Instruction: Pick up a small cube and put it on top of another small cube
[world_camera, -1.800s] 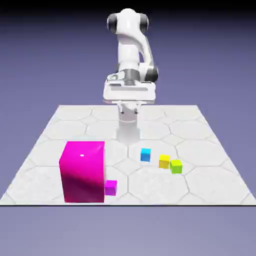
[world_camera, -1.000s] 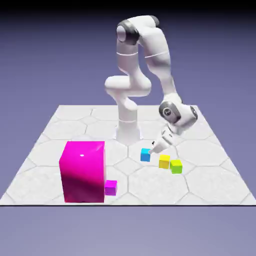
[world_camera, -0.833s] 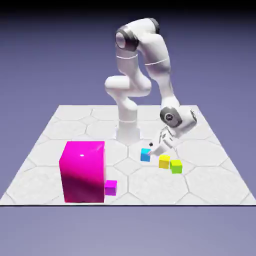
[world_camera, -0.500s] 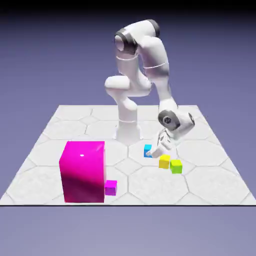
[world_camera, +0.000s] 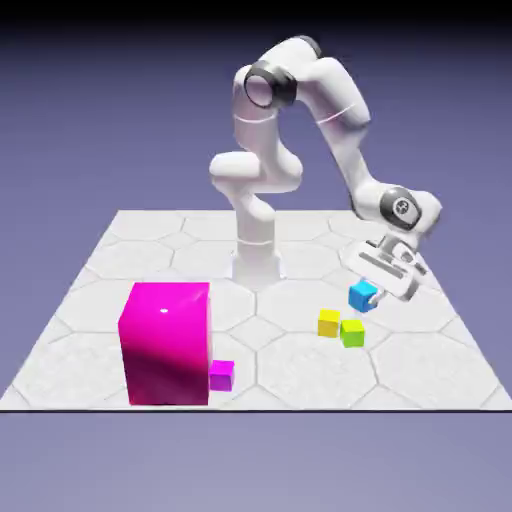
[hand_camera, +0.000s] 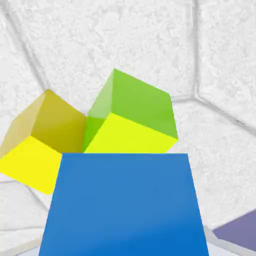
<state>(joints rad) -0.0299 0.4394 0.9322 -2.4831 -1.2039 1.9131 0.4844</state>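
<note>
The small bright blue cube (world_camera: 363, 295) hangs in the air, held at the tip of my gripper (world_camera: 370, 293), which is shut on it. It floats a little above and to the exterior view's right of the yellow cube (world_camera: 329, 322) and the green cube (world_camera: 352, 332), which rest side by side on the table. In the hand view the blue cube (hand_camera: 124, 205) fills the lower half and hides my fingertips. Beyond it lie the green cube (hand_camera: 134, 119) and the yellow cube (hand_camera: 42, 137).
A large magenta block (world_camera: 166, 341) stands at the exterior view's front left with a small magenta cube (world_camera: 221, 375) against its right side. The white hex-patterned table (world_camera: 420, 350) ends close in front of them. The robot's base column (world_camera: 255, 255) rises at the far middle.
My gripper closed on the blue cube on the table, then lifted it and carried it toward the exterior view's right, past the yellow and green cubes.
</note>
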